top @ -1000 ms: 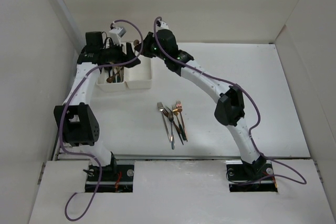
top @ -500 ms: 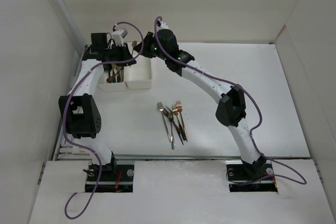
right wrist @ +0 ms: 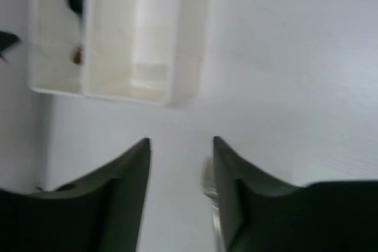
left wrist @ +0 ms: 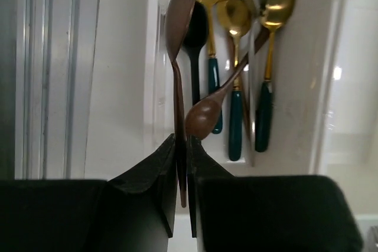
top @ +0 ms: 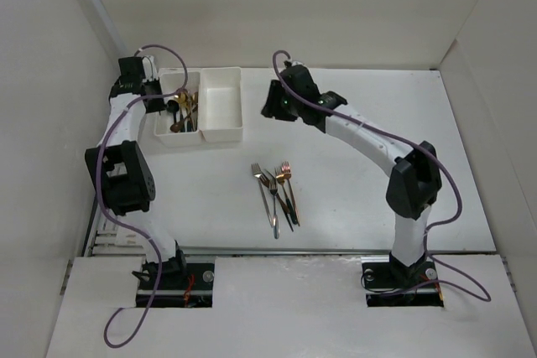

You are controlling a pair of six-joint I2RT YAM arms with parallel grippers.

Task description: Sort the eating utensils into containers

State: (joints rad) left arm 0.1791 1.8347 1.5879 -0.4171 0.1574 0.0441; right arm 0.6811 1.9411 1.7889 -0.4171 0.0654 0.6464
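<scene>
In the left wrist view my left gripper [left wrist: 182, 143] is shut on the handle of a copper spoon [left wrist: 177, 81]. Its bowl points away over the left rim of the left container [left wrist: 152, 87]. In that container lie gold spoons with green handles [left wrist: 264, 95], a black spoon and another copper spoon [left wrist: 204, 119]. From above, the left gripper [top: 155, 94] sits at the left container's [top: 164, 136] left edge. The right container [top: 222, 106] holds nothing. My right gripper [top: 268, 108] [right wrist: 180, 143] is open, to the right of the containers. Several forks [top: 277, 194] lie mid-table.
Both containers [right wrist: 118, 39] appear at the top of the right wrist view, with a blurred silver fork tip [right wrist: 207, 181] by the right finger. White walls enclose the table on the left, back and right. A metal rail [left wrist: 47, 69] runs along the table's left edge.
My left gripper has shut on the copper spoon and pulled back left from over the containers. My right gripper has opened and drawn away to the right. The forks mid-table have not moved.
</scene>
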